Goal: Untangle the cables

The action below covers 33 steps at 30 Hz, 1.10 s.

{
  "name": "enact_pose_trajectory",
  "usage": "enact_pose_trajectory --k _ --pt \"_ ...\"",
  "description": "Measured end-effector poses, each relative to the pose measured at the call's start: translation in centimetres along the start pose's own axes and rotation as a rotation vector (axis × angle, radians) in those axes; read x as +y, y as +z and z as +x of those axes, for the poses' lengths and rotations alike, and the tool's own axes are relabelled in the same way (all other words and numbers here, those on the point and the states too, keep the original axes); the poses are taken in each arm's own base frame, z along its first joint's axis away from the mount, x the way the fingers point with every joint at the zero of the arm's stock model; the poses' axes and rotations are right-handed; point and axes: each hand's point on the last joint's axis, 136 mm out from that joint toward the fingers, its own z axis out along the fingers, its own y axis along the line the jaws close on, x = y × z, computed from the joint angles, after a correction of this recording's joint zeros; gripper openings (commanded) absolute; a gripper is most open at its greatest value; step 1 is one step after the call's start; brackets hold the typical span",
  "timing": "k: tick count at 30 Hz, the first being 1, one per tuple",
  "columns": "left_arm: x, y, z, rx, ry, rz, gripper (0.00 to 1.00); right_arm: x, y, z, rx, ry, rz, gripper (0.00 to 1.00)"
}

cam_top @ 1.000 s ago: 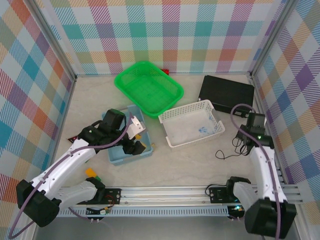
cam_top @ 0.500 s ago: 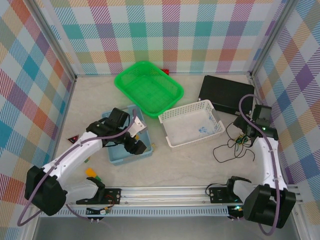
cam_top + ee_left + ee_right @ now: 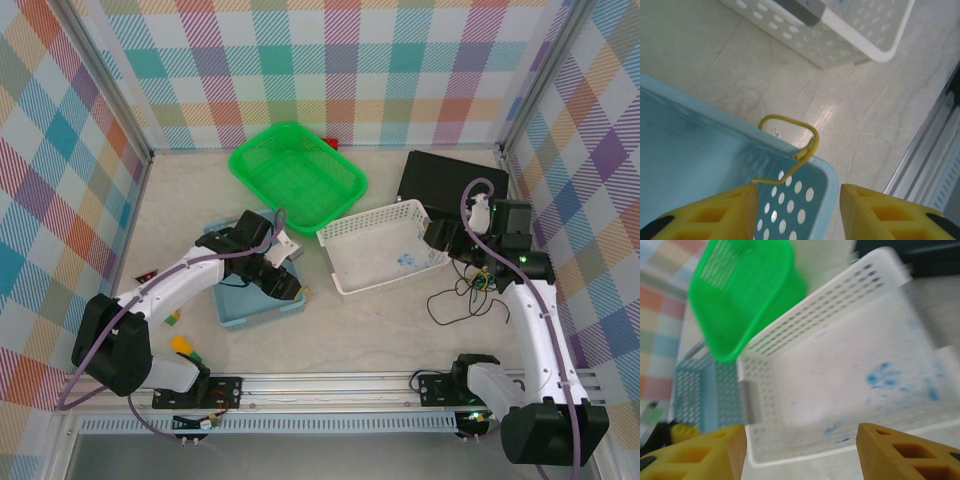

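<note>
From above, much of the tangle escapes us. The black cable (image 3: 450, 301) lies in thin loose loops on the table (image 3: 380, 340), near the right corner of the white basket (image 3: 385, 280). Where it runs up beside the right arm we make out a small knot (image 3: 481, 281) with hints of green and yellow, too small to sort strand from strand.

The yellow cable (image 3: 799, 143) is plain in the left wrist view. It is a short bent piece hooked over the corner rim of the blue tray (image 3: 700, 165), one end inside and its loop outside above the table. In the top view it shrinks to barely a speck at that corner, and the left arm covers much of the tray.

The left gripper (image 3: 799, 210) has its yellow fingers cut off by the bottom edge. They stand apart with nothing between them, just short of the yellow cable.

The right wrist view is blurred. The right gripper (image 3: 801, 440) hangs above the white basket, jaws spread wide and empty, with the green basket (image 3: 740, 295) beyond.
</note>
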Motion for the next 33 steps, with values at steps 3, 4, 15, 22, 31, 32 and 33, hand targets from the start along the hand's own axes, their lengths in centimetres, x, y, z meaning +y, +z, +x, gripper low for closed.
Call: enact_pose_trajectory --k 3,4,15,22,31,32,33 --pt "0.2 0.4 -0.4 -0.021 -0.002 0.003 0.41 2.0 0.6 1.4 0.055 -0.039 -0.112 0.58" --pt "0.2 0.6 -0.4 -0.025 0.0 0.006 0.41 2.5 0.8 1.8 0.07 -0.052 -0.139 0.58" --pt "0.2 2.6 0.8 -0.001 -0.018 0.07 0.4 6.2 2.7 4.9 0.208 -0.161 -0.318 0.6" --pt "-0.2 2.9 0.6 -0.003 -0.012 0.107 0.32 6.1 3.1 5.1 0.222 -0.165 -0.315 0.59" --pt "-0.6 3.1 0.7 0.002 0.004 0.142 0.12 5.9 3.0 5.1 0.204 -0.178 -0.302 0.59" --pt "-0.7 3.1 0.7 0.001 0.006 0.144 0.12 5.9 3.0 5.1 0.204 -0.178 -0.301 0.59" --pt "-0.7 3.1 0.7 0.001 0.007 0.145 0.12 5.8 3.0 5.1 0.204 -0.178 -0.299 0.59"
